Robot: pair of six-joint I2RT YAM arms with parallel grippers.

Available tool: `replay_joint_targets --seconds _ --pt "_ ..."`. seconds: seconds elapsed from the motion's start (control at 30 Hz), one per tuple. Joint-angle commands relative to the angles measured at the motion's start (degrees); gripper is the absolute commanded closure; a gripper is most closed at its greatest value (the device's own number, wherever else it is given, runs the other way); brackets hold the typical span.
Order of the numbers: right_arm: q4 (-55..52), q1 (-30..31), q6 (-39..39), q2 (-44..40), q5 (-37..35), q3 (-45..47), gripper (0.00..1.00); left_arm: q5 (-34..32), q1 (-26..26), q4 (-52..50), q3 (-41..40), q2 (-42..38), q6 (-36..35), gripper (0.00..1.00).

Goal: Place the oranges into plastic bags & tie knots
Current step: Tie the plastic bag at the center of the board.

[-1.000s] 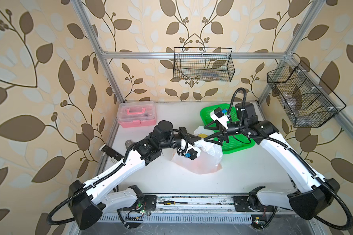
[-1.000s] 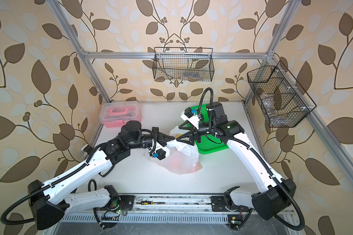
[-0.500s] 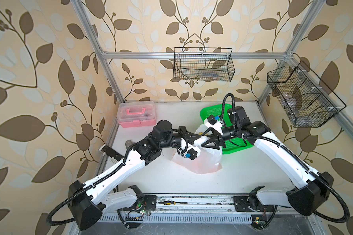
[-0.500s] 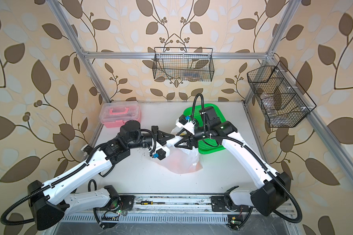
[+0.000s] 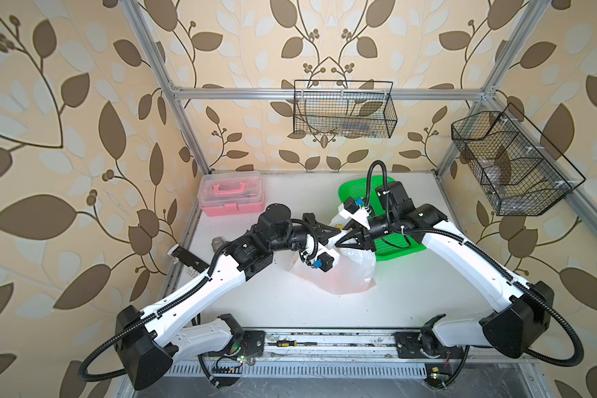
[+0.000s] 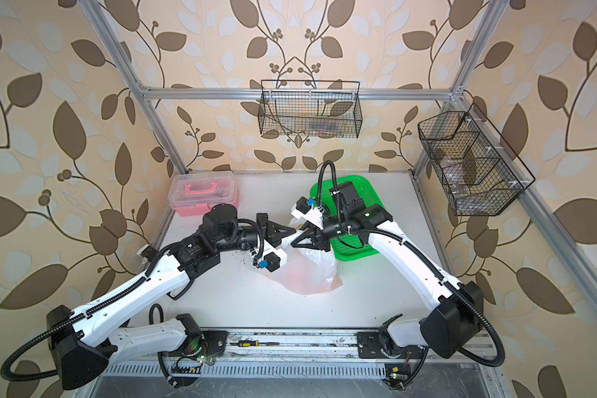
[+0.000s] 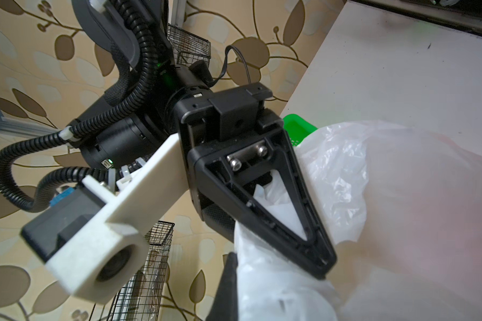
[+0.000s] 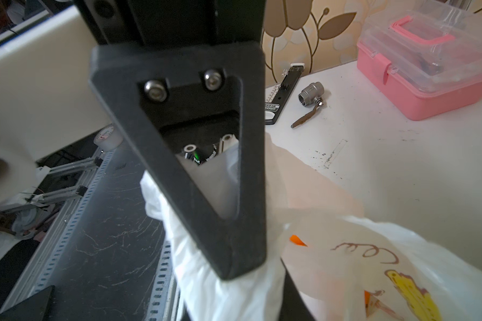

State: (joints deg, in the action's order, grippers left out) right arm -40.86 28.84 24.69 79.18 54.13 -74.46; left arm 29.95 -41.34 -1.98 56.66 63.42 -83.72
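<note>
My right gripper (image 5: 341,242) has come down a little at the bag's top, meeting the left gripper (image 5: 338,233) tip to tip. Its jaws, wide a second ago, are now closing on the bag's neck.

left gripper (image 5: 334,235) clamped, right gripper (image 5: 341,242) still closing

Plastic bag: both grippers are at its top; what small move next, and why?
Probably finish closing the right gripper to start the knot: only the left appears pinched on the bunched top of the plastic bag, and orange shows through it.
</note>
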Motion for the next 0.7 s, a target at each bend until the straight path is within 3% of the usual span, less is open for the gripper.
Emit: replay_joint_targets --seconds 0.0,0.07,0.2,0.5,0.67 --pt "-0.10 0.51 0.41 0.29 -2.06 0.28 0.88 1.01 -0.76 1.87 0.46 -1.85 -0.57 1.00" --pt "-0.46 0.53 0.09 -0.13 -4.63 0.19 0.94 -0.17 -0.93 2.16 0.21 -2.14 0.45 1.00" --pt "0.36 0.49 -0.34 -2.68 -11.17 0.93 1.00 -4.59 -0.93 3.37 -0.13 -4.99 12.68 0.99" --pt "2.28 0.44 -0.28 -4.21 -12.11 1.24 1.00 -12.59 -0.93 1.76 -8.79 -16.57 35.19 0.64" --pt "2.63 0.52 -0.32 -4.03 -10.76 0.98 1.00 -10.66 -0.93 4.94 -13.95 -20.06 39.05 0.51"
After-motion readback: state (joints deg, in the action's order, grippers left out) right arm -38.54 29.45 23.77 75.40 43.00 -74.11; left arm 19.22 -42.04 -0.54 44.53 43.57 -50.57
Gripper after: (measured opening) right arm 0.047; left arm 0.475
